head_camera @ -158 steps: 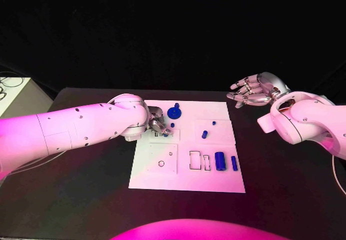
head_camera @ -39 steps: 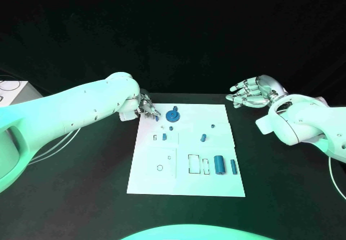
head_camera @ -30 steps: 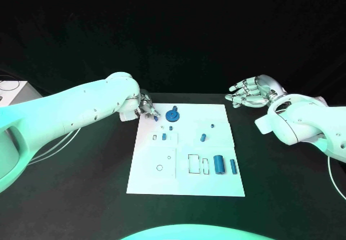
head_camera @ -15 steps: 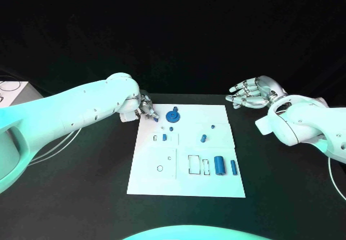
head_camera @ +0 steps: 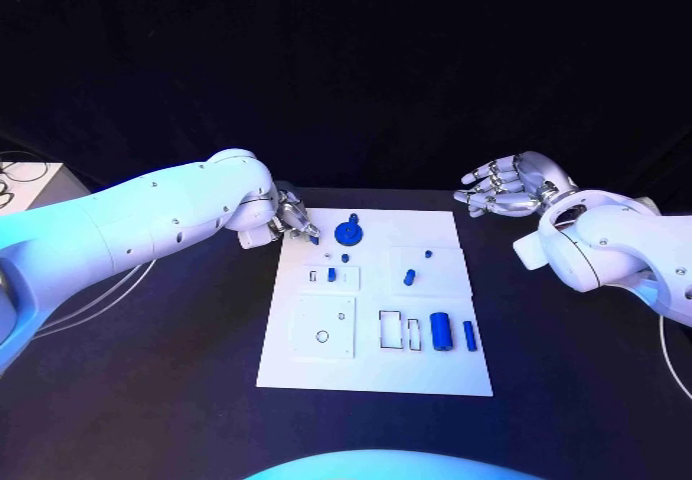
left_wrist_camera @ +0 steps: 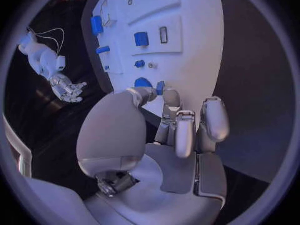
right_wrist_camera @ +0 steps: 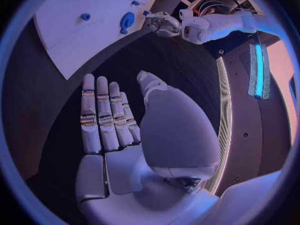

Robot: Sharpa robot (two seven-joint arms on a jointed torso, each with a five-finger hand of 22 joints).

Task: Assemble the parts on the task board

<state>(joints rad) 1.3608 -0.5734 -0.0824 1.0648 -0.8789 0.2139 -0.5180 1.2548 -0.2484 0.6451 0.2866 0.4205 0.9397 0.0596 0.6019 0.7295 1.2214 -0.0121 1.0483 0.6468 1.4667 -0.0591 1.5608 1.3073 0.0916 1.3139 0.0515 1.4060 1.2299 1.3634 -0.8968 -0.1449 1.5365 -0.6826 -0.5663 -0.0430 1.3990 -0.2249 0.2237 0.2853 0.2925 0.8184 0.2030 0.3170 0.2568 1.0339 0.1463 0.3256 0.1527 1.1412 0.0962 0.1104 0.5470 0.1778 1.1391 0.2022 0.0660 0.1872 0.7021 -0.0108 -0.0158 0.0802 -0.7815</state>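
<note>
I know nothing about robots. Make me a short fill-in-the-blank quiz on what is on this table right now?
1. The left hand pinches a small ____ part at the task board's far left corner.
2. The right hand holds ____.
3. The task board is coloured ____.
4. The right hand hovers over the ____ table, off the board.

Missing words: blue; nothing; white; black

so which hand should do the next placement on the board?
Probably left. The left hand is at the task board's far left corner, pinching a small blue part. The right hand hangs open off the board's right side, holding nothing.
</note>
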